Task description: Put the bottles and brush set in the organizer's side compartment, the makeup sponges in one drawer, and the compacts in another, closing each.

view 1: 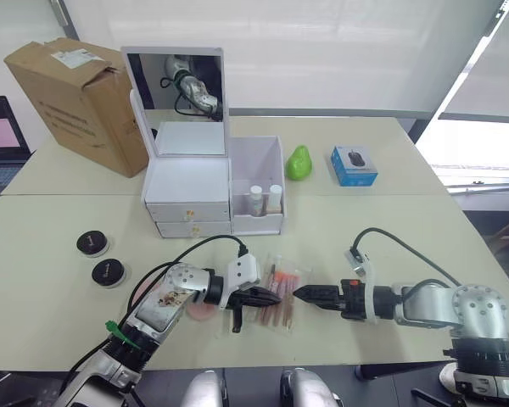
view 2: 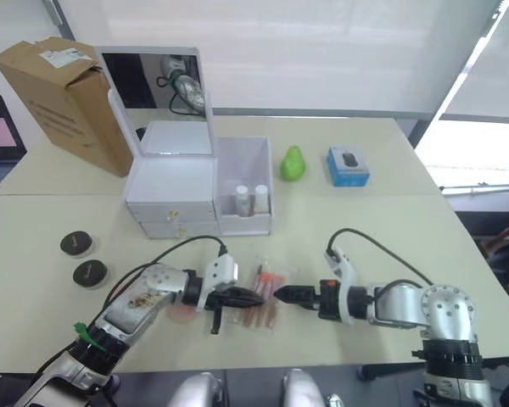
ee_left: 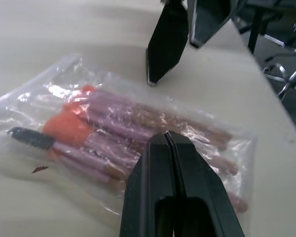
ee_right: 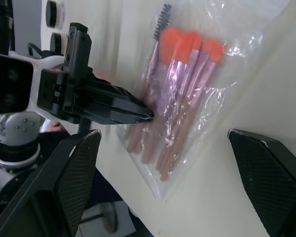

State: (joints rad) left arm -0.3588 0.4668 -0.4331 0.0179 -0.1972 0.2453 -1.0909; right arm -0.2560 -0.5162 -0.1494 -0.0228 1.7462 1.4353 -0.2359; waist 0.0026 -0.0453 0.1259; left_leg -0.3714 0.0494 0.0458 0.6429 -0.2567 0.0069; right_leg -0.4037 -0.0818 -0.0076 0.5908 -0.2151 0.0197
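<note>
1. Left arm reaches in low from the robot's left, forearm angled toward the centre; its left end effector (view 1: 271, 297) has both black fingers pressed together, tips pointing right.
2. Right arm extends level from the robot's right; its right end effector (view 1: 304, 294) points left, fingers spread wide apart.
3. The two tips nearly meet, just apart.

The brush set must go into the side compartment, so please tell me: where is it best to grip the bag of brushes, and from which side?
Probably at the handle end of the brush set, nearest the robot. The bag lies flat, bristles pointing toward the organizer, so a gripper should come from above, pinching across the bundled handles. The right gripper, open beside it, seems better placed than the shut left gripper.
</note>
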